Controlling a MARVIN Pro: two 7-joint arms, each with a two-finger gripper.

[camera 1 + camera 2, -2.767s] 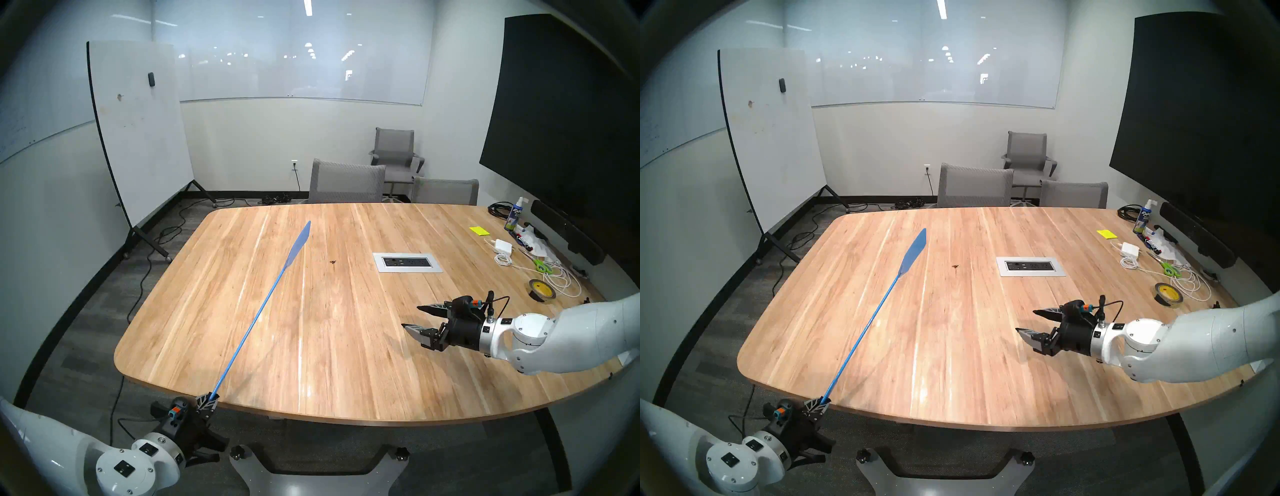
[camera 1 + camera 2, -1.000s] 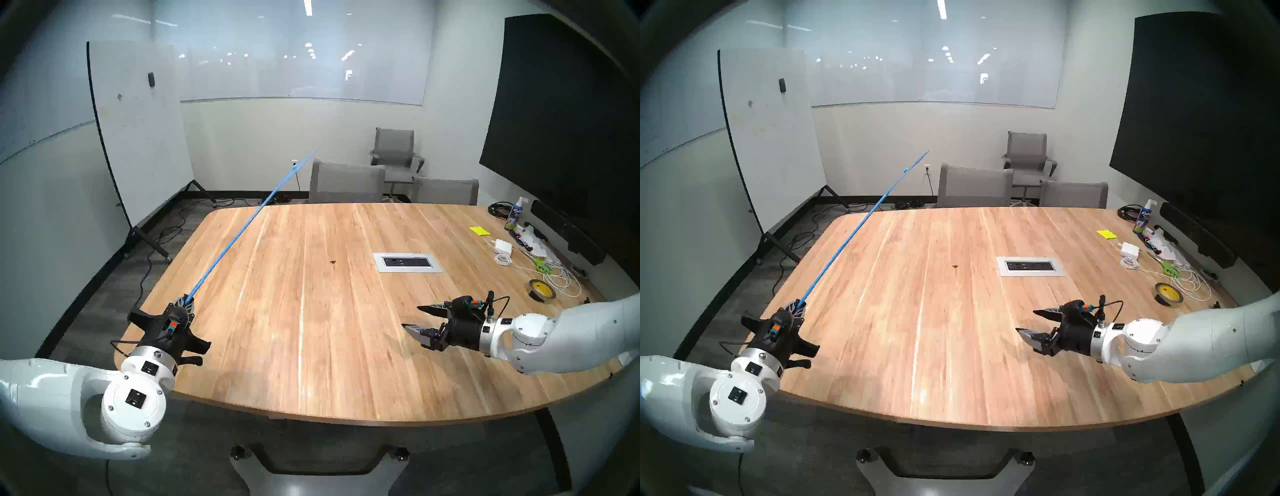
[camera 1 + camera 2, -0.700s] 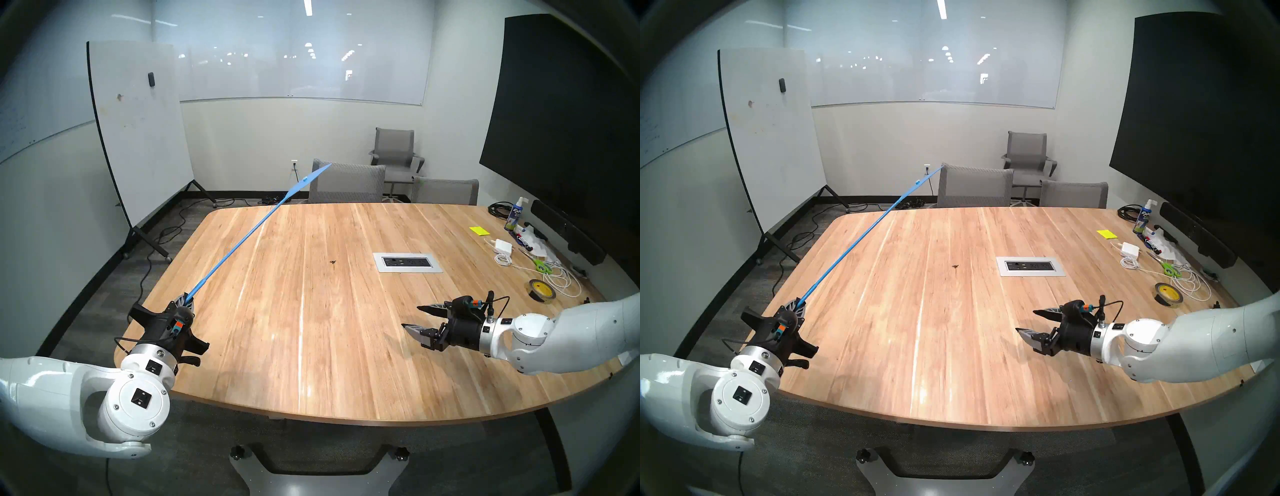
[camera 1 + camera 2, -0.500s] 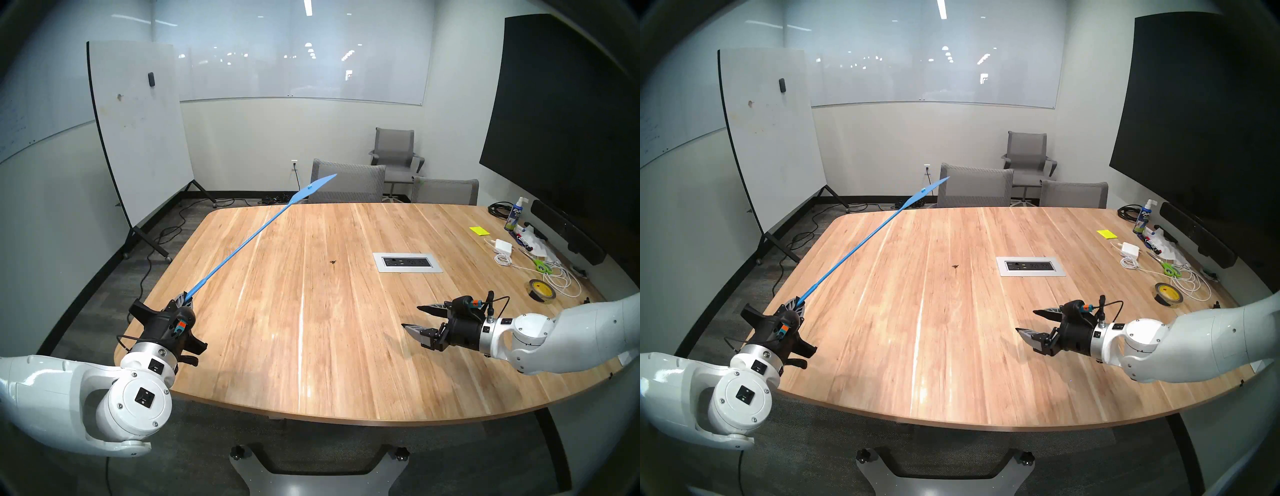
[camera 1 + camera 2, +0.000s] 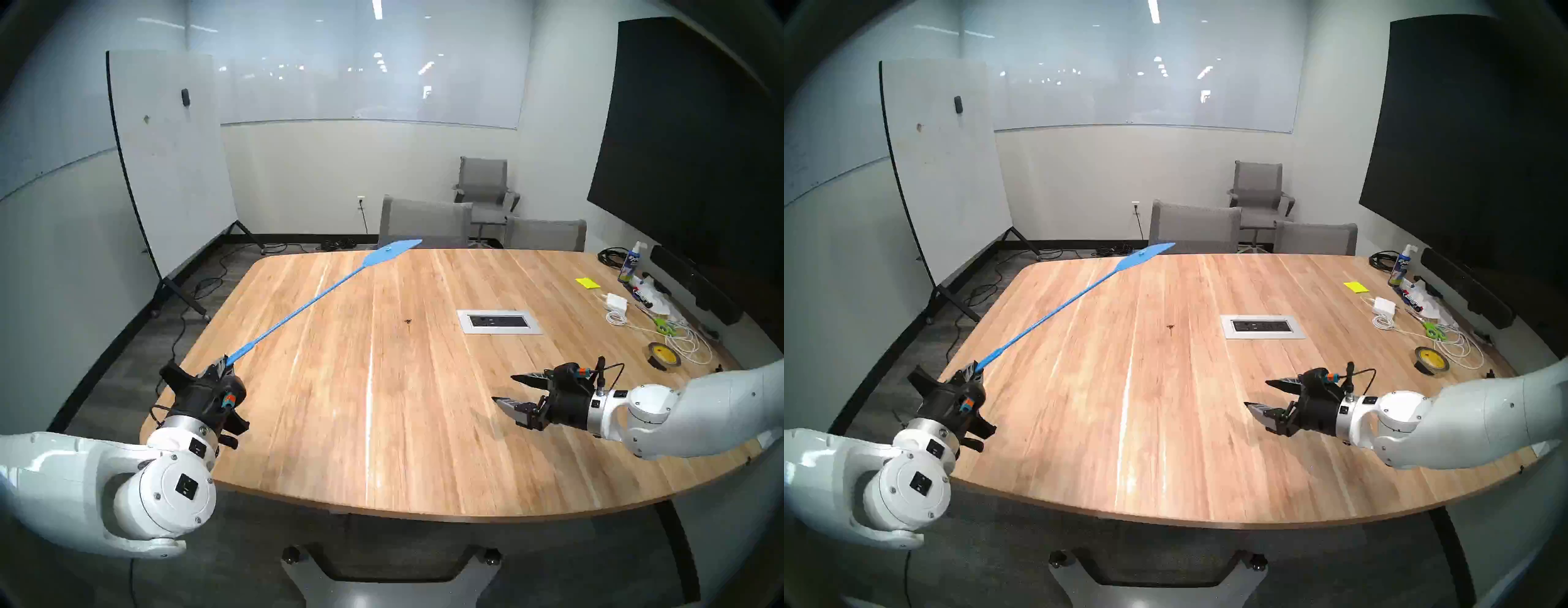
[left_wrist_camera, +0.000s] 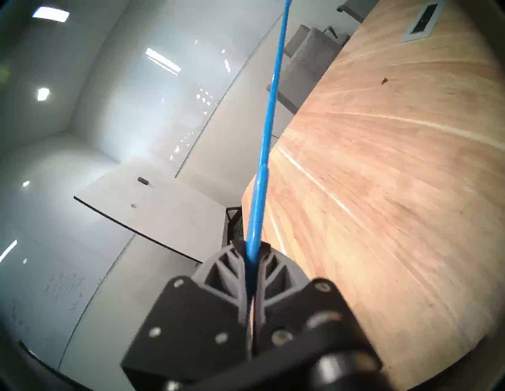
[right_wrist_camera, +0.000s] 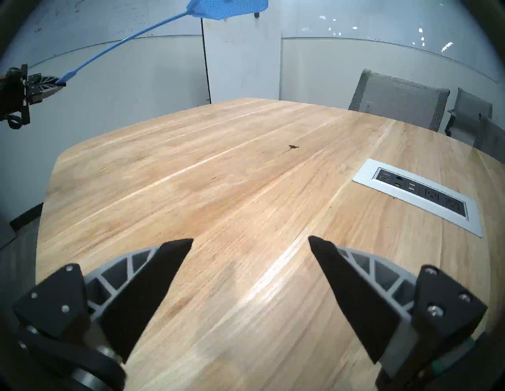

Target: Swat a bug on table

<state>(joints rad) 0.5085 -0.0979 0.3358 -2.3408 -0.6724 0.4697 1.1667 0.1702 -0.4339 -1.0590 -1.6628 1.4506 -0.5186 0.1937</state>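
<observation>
The swatter (image 5: pixel 314 302) sinks and swings right from a second ago, its head (image 5: pixel 392 252) turning from edge-on to nearly flat, now held over the far edge of the surface (image 5: pixel 382 424). The left tool (image 5: pixel 223 368) stays clamped on the handle's end above the surface's near left corner; the wrist view shows its fingers (image 6: pixel 232 269) pressed together on the blue shaft. The bug (image 5: pixel 408 321) sits on the wood well ahead and to the right of that tool, near the silver outlet panel (image 5: pixel 499 321), and short of the raised head. The right tool (image 5: pixel 507 388) hovers with its fingers (image 7: pixel 161 270) spread apart, gripping nothing, the bug ahead of it.
</observation>
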